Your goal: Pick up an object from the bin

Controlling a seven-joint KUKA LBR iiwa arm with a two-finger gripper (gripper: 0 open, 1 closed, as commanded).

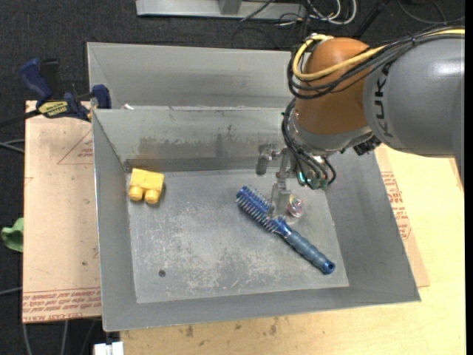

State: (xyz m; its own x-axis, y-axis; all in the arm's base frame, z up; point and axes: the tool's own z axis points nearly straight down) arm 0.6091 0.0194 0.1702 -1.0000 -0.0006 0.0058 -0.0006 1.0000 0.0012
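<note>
Grey arm (421, 102) with smooth orange domed cover (332, 80), over right side of bin (222, 272); gripper (283, 198) low over blue plastic brush (288, 234), bristled head towards centre, rod-like handle slanting to near right corner; jaw state cannot be told; small clear rounded piece (295, 207) just beside gripper; yellow blocky toy (145, 186) near left wall; scuffed grey metal floor.
</note>
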